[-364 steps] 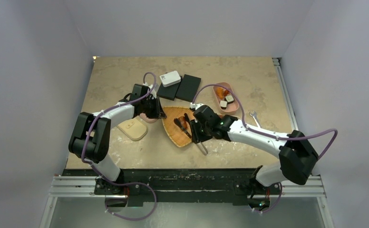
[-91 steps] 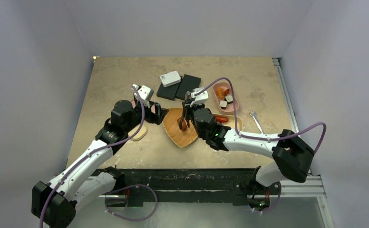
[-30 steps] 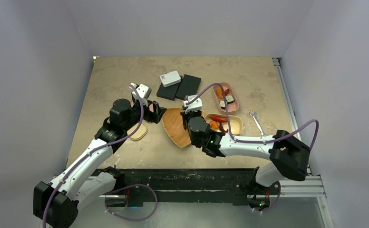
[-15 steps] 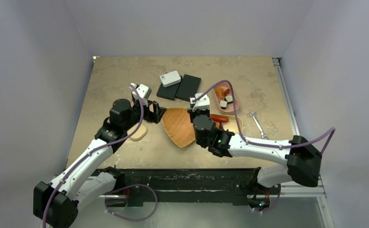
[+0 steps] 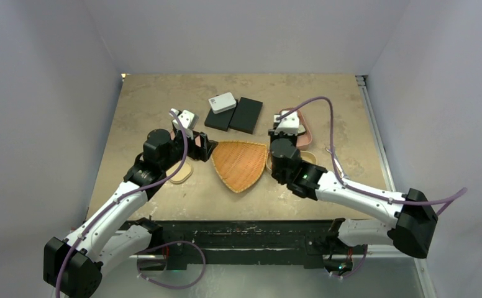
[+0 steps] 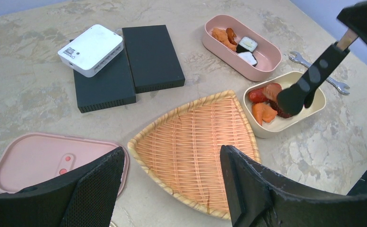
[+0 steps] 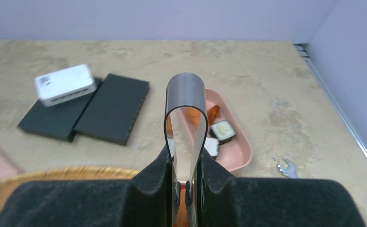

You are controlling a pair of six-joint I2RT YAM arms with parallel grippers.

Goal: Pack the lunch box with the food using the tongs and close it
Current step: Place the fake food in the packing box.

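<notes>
Over cream lunch box point(image 6: 290, 127), right gripper point(image 7: 185, 189) clamps tongs point(image 6: 309, 85), tips at food point(image 6: 264, 112); left gripper point(image 6: 172, 187) jaws spread wide.

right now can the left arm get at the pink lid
Probably yes: the left tool hangs open close to the pink lid, which lies flat and uncovered beside the wicker tray, with nothing between them.

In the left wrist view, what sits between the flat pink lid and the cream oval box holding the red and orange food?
The orange triangular wicker tray fills that stretch between the pink lid and the cream box, as the left wrist view shows.
</notes>
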